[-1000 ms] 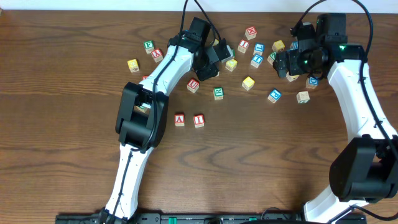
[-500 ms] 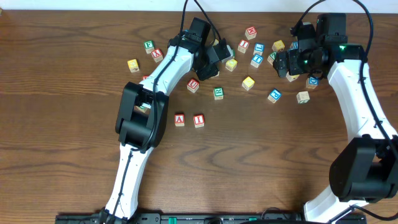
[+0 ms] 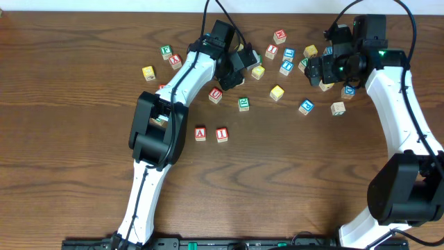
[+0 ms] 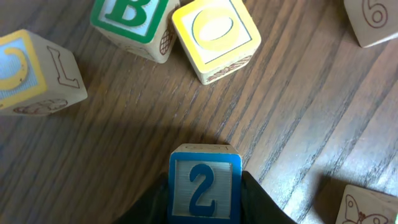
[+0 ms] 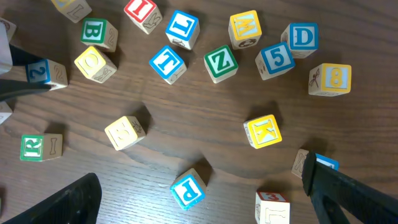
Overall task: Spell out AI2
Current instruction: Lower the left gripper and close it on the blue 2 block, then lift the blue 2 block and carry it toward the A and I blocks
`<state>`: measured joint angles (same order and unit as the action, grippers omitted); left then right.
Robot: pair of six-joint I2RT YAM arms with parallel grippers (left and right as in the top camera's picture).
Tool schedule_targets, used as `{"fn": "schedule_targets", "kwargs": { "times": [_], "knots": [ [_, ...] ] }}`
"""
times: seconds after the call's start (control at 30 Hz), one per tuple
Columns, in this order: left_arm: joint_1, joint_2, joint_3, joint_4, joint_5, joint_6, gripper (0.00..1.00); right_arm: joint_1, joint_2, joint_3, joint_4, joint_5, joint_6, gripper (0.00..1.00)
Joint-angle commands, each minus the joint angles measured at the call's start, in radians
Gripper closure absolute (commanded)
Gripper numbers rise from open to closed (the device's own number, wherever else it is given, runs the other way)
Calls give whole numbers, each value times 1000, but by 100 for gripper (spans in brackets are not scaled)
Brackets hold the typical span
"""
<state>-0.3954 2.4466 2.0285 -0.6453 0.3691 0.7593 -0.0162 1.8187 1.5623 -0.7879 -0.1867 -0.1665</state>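
Your left gripper [image 4: 204, 188] clamps the blue 2 block [image 4: 204, 179] between its fingers — your right gripper [image 5: 200, 180] hangs spread wide over scattered blocks [image 5: 263, 132].

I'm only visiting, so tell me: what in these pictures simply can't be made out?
Overhead: the 2 block sits hidden beneath the left gripper.
Left wrist: the frame's bottom edge cuts that block off, so whether it touches the table is unclear.
Right wrist: a dark finger covers the face of a blue-edged block; its character is unreadable.
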Motion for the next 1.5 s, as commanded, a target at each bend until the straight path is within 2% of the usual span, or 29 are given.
{"fn": "schedule_targets", "kwargs": {
  "times": [0.0,0.1,0.3,0.47,0.93,1.3,1.47],
  "knots": [
    [2,19,-14,1,13,-5,76,7,-15,23,3,1,-14,1],
    [2,19,-14,0,13,-6,85,7,-15,23,6,1,-14,1],
    [2,19,-14,0,13,-21,86,7,-15,23,10,0,-14,1],
    [2,19,-14,0,13,-24,92,7,-15,23,10,0,-14,1],
    [2,-32,27,0,13,-88,92,7,-15,23,10,0,-14,1],
    [2,-224,33,-1,12,-143,92,7,-15,23,10,0,-14,1],
    [2,-322,33,-3,11,-232,93,7,-15,23,9,0,-14,1]
  ]
}}
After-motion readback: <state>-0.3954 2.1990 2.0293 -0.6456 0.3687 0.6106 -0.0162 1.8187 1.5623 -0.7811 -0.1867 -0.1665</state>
